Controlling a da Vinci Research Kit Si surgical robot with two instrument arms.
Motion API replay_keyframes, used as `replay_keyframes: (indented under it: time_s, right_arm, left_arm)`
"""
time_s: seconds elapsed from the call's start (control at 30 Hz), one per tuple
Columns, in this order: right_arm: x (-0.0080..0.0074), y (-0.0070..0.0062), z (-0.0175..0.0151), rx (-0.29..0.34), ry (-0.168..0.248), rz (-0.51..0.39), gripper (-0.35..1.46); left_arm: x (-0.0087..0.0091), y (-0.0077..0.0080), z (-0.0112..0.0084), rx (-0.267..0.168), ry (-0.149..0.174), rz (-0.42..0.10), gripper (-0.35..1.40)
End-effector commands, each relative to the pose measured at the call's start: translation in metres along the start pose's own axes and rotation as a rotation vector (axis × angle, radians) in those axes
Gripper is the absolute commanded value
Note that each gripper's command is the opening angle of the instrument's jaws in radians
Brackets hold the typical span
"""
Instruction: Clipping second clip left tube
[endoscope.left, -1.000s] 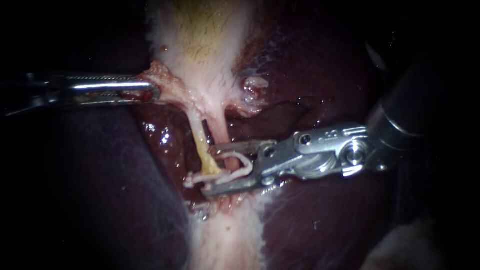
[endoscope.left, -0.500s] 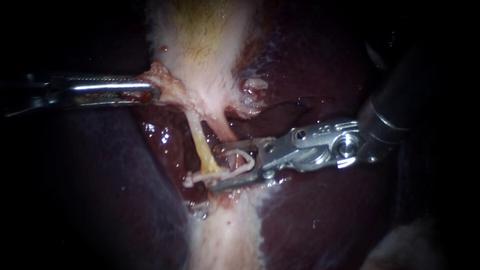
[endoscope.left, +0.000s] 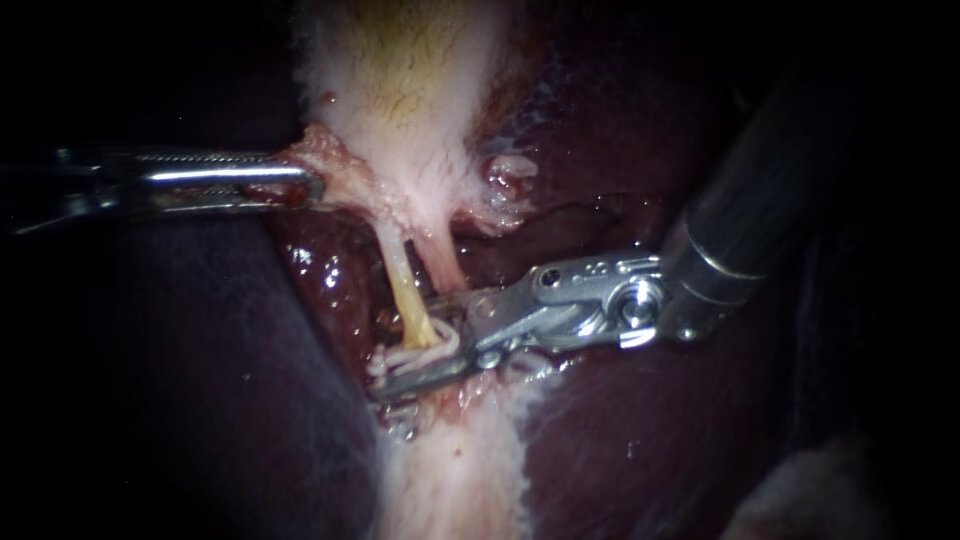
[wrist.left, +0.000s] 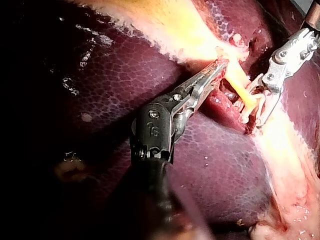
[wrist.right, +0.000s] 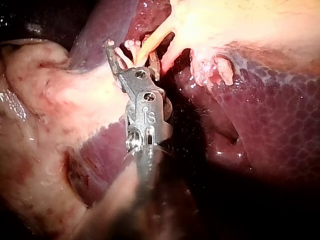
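A yellowish left tube (endoscope.left: 403, 280) runs down from the pale gallbladder (endoscope.left: 420, 90); a pink tube (endoscope.left: 441, 262) lies just to its right. My right instrument (endoscope.left: 412, 345) reaches in from the right, its jaws open on both sides of a white clip (endoscope.left: 441, 346) wrapped round the lower end of the left tube. In the right wrist view the same jaws (wrist.right: 132, 56) straddle the tube (wrist.right: 146, 50). My left instrument (endoscope.left: 300, 183) has its jaws shut on the tissue at the gallbladder's neck, holding it leftward, as the left wrist view (wrist.left: 215, 70) also shows.
Dark liver (endoscope.left: 640, 420) lies on both sides of the tubes. A pale band of tissue (endoscope.left: 450, 470) runs downward below the clip. A small ragged tag of tissue (endoscope.left: 510, 170) sits right of the gallbladder's neck.
My right instrument has slid leftward onto the left tube and its jaws are still open on both sides of the white clip. The left instrument has kept its hold in place.
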Motion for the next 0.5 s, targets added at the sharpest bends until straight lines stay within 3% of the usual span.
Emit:
replay_keyframes:
  time_s: [0.03, 0.23, 0.37, 0.5]
  right_arm:
    - [0.0002, -0.0002, -0.0001, 0.008, 0.01, 0.002, 0.5]
    - [0.0014, -0.0023, -0.0003, 0.061, 0.061, -0.002, 0.5]
    - [0.0025, -0.0045, -0.0003, 0.119, 0.092, 0.007, 0.49]
    - [0.0032, -0.0064, 0.0001, 0.165, 0.089, 0.004, 0.49]
  left_arm:
    - [0.0, 0.0, 0.0, -0.001, 0.0, 0.0, -0.35]
    - [0.0, 0.0, -0.0001, -0.002, 0.0, 0.0, -0.35]
    - [0.0, 0.0, -0.0001, -0.002, -0.001, 0.0, -0.35]
    - [0.0, 0.0, -0.0001, -0.002, -0.001, 0.0, -0.35]
